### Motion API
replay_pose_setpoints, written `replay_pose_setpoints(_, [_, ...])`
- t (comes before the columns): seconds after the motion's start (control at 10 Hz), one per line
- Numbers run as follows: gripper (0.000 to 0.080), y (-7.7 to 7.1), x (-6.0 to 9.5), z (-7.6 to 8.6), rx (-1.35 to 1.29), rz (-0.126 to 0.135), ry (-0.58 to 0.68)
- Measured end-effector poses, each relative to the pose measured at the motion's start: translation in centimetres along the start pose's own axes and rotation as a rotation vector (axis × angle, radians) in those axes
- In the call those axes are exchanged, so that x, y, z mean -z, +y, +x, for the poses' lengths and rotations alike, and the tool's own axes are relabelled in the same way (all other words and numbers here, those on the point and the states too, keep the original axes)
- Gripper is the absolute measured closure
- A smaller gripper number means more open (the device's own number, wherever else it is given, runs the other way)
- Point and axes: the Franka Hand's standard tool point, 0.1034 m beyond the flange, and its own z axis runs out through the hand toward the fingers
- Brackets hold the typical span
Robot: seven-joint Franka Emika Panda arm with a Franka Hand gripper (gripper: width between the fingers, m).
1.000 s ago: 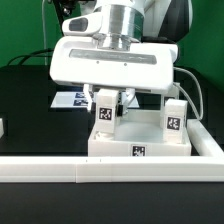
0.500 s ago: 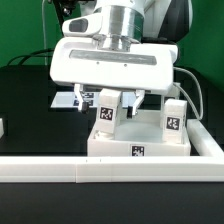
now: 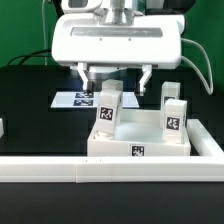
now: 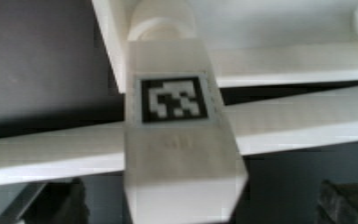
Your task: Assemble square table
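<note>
The white square tabletop [image 3: 150, 143] lies rim up against the border wall. One tagged white leg [image 3: 107, 110] stands upright in its corner socket on the exterior view's left. A second leg [image 3: 175, 108] stands in the corner on that view's right. My gripper [image 3: 115, 77] hangs open just above the first leg, its fingers [image 3: 83, 73] spread wider than the leg and touching nothing. In the wrist view that leg [image 4: 172, 98] runs up the middle with its tag facing the camera. The dark fingers [image 4: 55, 200] stand apart from it on both sides, and the tabletop [image 4: 265, 40] lies beyond.
The long white border wall [image 3: 60, 170] runs along the front, with its short arm down the exterior view's right. The marker board [image 3: 70, 99] lies flat behind the tabletop. A small white part [image 3: 2, 127] shows at that view's left edge. Cables hang at the right.
The gripper was shut on the left leg a second ago. It has since opened, let go of the leg and risen above it. The leg stays upright in its socket.
</note>
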Motion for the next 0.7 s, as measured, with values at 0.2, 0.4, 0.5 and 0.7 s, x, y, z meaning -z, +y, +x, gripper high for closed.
replay_pose_setpoints(0.2, [0.015, 0.0, -0.2, -0.3, -0.001, 0.001, -0.019])
replay_pose_setpoints(0.4, [0.015, 0.9, -1.0, -0.4, -0.009, 0.004, -0.162])
replay_pose_setpoints(0.5, [0.015, 1.3, -1.0, 0.0, -0.024, 0.01, -0.24])
replay_pose_setpoints(0.7, [0.015, 1.9, -1.1, -0.3, -0.046, 0.018, -0.364])
